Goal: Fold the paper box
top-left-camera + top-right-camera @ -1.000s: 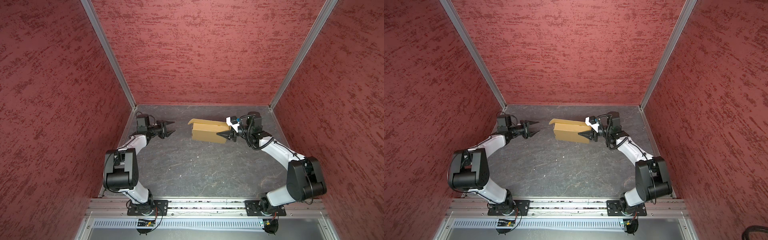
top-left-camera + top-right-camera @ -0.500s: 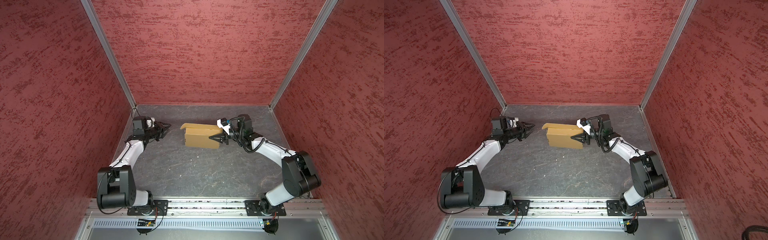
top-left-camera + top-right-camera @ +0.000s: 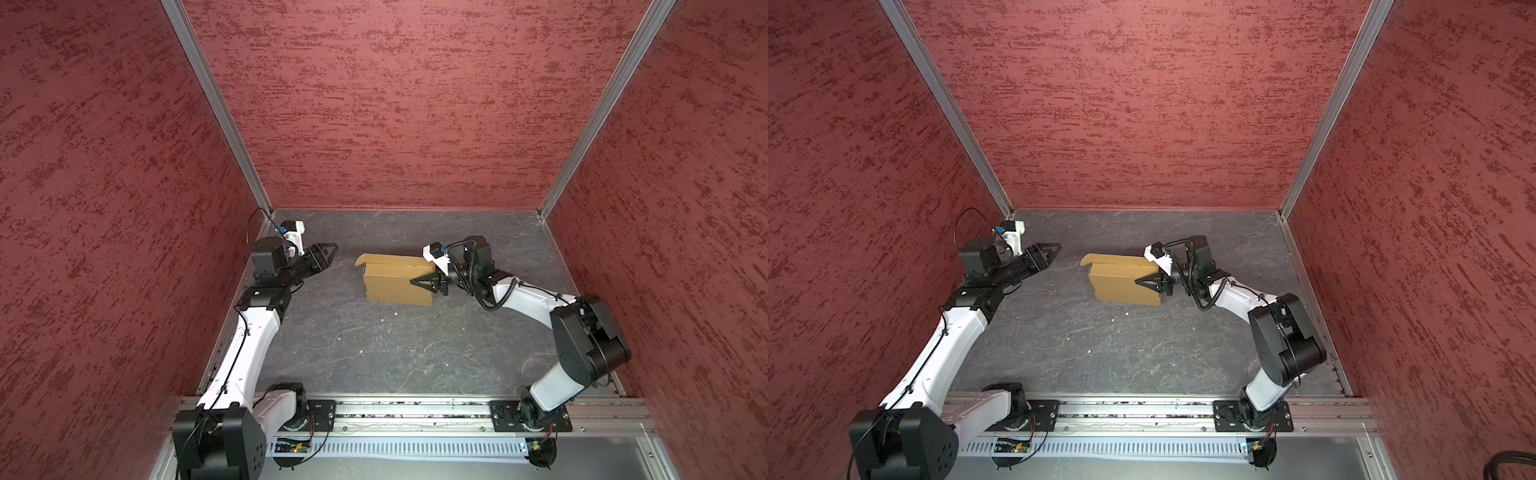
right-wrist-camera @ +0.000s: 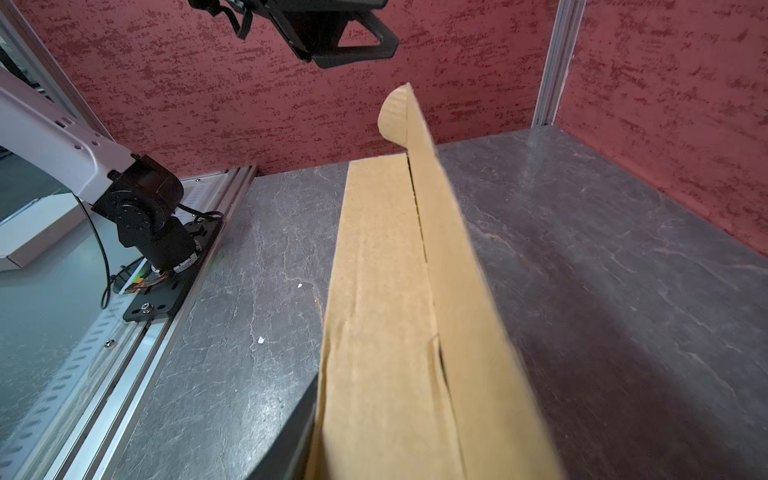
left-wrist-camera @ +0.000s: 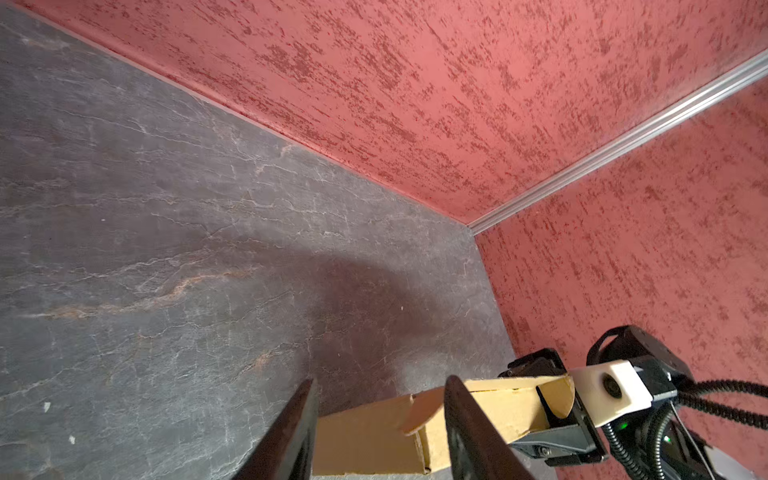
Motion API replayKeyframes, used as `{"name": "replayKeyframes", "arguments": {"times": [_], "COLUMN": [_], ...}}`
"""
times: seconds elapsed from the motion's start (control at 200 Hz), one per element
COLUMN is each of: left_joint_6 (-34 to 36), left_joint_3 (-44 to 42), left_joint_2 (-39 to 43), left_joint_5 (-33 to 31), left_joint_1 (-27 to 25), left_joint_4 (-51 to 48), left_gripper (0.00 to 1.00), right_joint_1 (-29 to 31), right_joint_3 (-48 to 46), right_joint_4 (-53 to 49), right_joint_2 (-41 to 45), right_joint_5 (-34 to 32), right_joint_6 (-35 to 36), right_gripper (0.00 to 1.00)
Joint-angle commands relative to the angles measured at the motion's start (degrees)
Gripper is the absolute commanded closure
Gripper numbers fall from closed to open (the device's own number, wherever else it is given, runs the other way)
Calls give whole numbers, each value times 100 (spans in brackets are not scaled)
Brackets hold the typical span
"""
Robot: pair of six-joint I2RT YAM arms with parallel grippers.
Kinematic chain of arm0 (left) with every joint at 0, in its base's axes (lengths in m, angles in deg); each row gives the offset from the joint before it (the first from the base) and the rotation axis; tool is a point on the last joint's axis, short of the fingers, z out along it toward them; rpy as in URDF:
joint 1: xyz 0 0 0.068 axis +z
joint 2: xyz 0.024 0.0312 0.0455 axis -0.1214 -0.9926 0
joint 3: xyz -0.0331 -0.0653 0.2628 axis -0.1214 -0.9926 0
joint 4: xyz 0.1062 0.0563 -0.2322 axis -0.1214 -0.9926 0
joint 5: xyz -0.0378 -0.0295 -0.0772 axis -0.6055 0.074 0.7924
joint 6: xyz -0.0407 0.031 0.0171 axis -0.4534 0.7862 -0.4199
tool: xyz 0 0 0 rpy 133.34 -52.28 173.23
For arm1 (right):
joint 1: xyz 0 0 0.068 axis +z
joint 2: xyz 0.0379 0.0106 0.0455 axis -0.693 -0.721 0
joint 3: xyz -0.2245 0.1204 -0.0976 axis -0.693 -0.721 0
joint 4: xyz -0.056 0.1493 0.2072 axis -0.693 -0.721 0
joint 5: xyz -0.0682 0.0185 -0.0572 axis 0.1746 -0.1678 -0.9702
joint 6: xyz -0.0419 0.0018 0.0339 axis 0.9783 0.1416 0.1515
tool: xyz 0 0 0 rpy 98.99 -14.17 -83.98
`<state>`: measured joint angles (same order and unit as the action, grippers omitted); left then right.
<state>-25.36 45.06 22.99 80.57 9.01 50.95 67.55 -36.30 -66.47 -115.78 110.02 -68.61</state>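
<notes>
Here, one paper box is being held up above the slate tabletop (image 3: 374,353), its long axis running left to right between the two grippers. The right gripper (image 3: 417,282) is clamping the box's right end. The left gripper (image 3: 332,248) is hanging empty with jaws parted, apart from the box, which is to its right. One rounded tab (image 3: 360,260) is sticking out at that nearer left end, so the left gripper is looking best placed to tuck it.
</notes>
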Motion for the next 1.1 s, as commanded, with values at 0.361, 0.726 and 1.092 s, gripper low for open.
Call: {"name": "replayKeyframes", "arguments": {"times": [0.361,0.726,1.092], "left_joint_6": [1886,2169,2456], "left_joint_3": [546,1041,1284], "left_joint_2": [-297,-1013,-1304], "left_joint_5": [-392,-722,-1736], "left_joint_1": [-976,-1494,-1912], "left_joint_4": [-1415,-1896,-2126], "left_gripper": [52,56,61], "right_joint_1": [159,214,216], "right_joint_3": [-346,-728,-919], "right_joint_4": [570,1288,1484], "right_joint_2": [-397,-524,-497], "right_joint_5": [-304,-412,-478], "right_joint_6": [308,104,64], "right_gripper": [71,71,71]}}
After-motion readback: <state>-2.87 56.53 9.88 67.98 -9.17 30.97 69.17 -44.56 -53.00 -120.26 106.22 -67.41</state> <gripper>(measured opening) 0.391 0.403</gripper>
